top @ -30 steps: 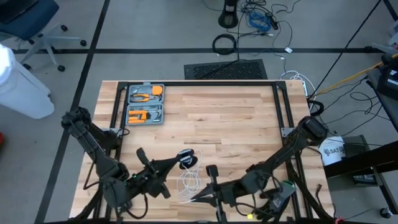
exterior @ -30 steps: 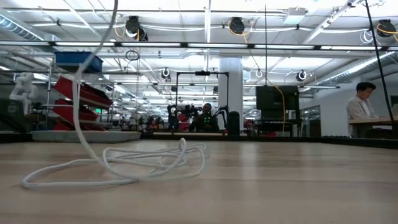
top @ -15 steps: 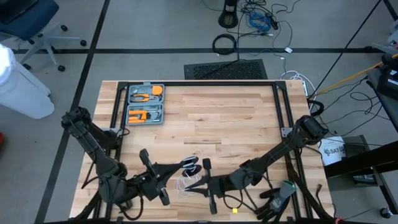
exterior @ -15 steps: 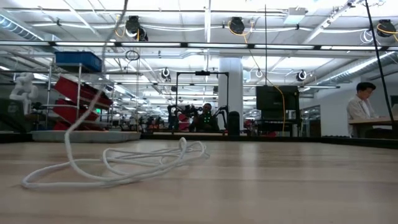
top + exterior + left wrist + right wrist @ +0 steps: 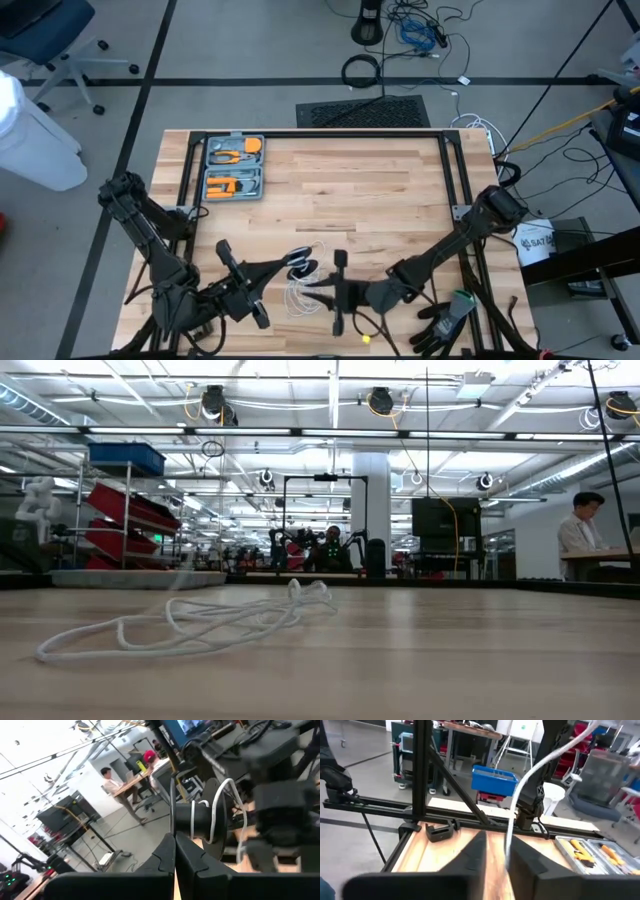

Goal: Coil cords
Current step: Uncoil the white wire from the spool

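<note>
Wide butcher-block table filling the middle of the high view, and both arms are crowded along its lower edge. Up in the upper left of the tabletop sits the grey tool case, lid open, orange-handled tools showing, well apart from the action. On the floor above the table, a dark grate and a tangle of blue and black cables.

Down to the arms now. The left gripper reaches in from the lower left and is clamped tight on the reel; the left wrist view shows the black spool pinched between the fingers with a couple of white turns around its barrel. The right gripper comes in from the lower right, just beside it, fingers a little parted, and the cord runs up between them in the right wrist view; whether they grip it, I cannot tell.

The rest of the cord lies in a loose heap in the lower middle of the table, between the two grippers; the low view has it sprawled flat at left of centre.
</note>
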Controlling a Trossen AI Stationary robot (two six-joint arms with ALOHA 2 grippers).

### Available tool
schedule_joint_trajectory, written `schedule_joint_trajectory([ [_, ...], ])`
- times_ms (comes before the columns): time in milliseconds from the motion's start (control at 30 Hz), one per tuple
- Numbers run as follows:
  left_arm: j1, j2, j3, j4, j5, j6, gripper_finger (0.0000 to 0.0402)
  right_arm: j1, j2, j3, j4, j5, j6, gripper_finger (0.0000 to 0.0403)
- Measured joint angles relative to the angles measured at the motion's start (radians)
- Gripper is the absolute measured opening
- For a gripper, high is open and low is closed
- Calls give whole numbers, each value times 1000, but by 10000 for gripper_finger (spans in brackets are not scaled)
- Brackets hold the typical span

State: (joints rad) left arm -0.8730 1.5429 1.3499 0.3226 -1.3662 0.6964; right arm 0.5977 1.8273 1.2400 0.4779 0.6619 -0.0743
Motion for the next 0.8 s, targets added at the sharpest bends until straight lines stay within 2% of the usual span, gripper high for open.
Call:
schedule_joint_trajectory([
  [233,0,0,0,-2,-3,0,2,100,-57,0,6,202,-80,149],
  [400,0,0,0,-2,-3,0,2,153,-70,0,96,308,-164,171],
  [633,3,0,0,-1,-2,-1,2,149,-70,0,275,248,-340,153],
  [800,3,0,0,-1,2,-1,2,127,-71,0,289,212,-361,138],
])
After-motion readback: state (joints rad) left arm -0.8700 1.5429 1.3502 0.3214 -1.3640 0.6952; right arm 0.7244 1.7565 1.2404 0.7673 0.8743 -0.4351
